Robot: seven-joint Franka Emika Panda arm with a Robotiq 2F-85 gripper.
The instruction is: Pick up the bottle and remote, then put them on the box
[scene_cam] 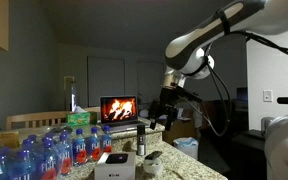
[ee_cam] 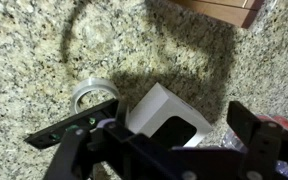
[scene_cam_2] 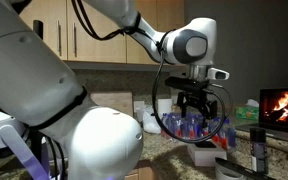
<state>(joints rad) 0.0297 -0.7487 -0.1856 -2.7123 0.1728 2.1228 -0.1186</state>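
Granite bench (ee_cam: 44,50) carries everything, and the fingers (ee_cam: 256,150) hang above it spread wide with nothing between them, roughly over the white box (ee_cam: 166,118).

The bottle (scene_cam: 141,138) stands upright on the bench just beyond the box, further in from the bench's near edge in an exterior view. Its long axis is vertical, cap up. It is slim and tall for its foot, so a finger that clips its shoulder on the way down would likely tip it. It could then roll into the water bottles (scene_cam: 44,150) crowded along one side of the bench, or off an edge. A grip too near the cap might let it swing.

What I take for the remote (ee_cam: 69,128) is a flat dark slab in the wrist view, just beside the box and across the top of the tape ring (ee_cam: 92,95). It lies flat, its long axis running from lower left to upper right of that view. Which end is its front I cannot tell. Being thin, it gives the fingers little to bite. They may skid it sideways or catch the tape ring along with it.

The box is small and low. A bottle set down off-centre could topple from it, a remote laid across it may overhang, and a hard touch could shove the box itself.
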